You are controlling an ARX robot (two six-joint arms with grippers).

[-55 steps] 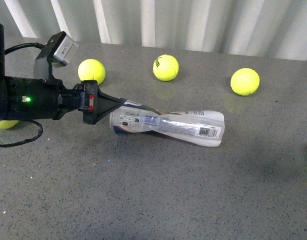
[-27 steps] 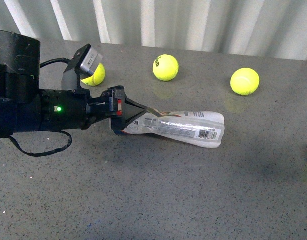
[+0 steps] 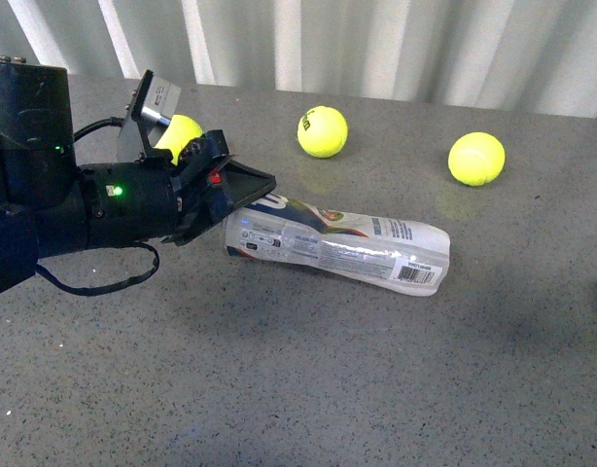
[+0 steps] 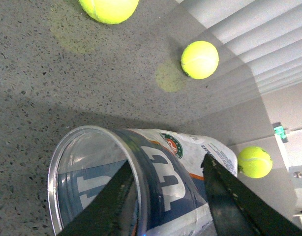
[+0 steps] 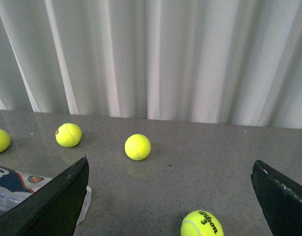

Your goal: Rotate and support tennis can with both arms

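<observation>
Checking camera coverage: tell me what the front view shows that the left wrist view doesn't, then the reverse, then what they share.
Only the front view: the tennis can end to end, lying on the table, its barcode, and the left arm with its green light.
Only the left wrist view: the can's open metal rim, with the left claw astride its wall, one finger seemingly inside.
Both: the can's label and two tennis balls.

In the front view the left gripper [image 3: 260, 190] covers the tennis can's [image 3: 347, 245] open end, and its arm hides part of one ball [image 3: 187, 131]. The barcode [image 3: 412, 273] is too small to read. In the left wrist view one finger [image 4: 116, 196] seems to sit inside the rim, which the frame edge cuts off.
</observation>
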